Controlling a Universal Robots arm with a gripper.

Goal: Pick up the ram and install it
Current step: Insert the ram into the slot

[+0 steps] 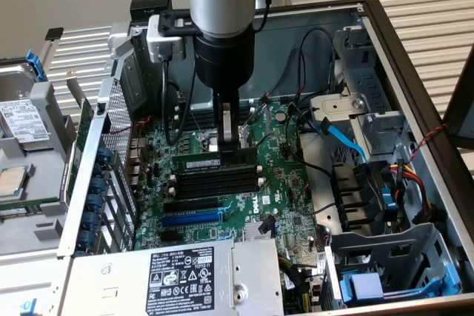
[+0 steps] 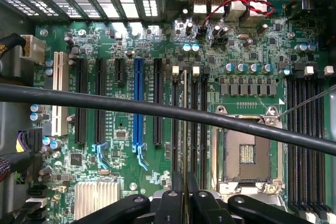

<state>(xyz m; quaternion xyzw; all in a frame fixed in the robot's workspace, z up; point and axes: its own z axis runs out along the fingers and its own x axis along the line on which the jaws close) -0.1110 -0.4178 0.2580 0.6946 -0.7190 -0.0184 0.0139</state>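
The ram is a long green stick with a pale label strip, held on edge just over the bank of black memory slots on the motherboard. My gripper comes straight down from above and is shut on the stick's top edge, towards its end on the exterior view's right. In the wrist view the ram appears edge-on as a thin line running along one of the slots, with my gripper clamped on it. I cannot tell whether it touches the slot.
A black cable crosses the wrist view. The open CPU socket lies beside the slots, and the blue expansion slot on the other side. The power supply, a drive cage and blue cables crowd the case.
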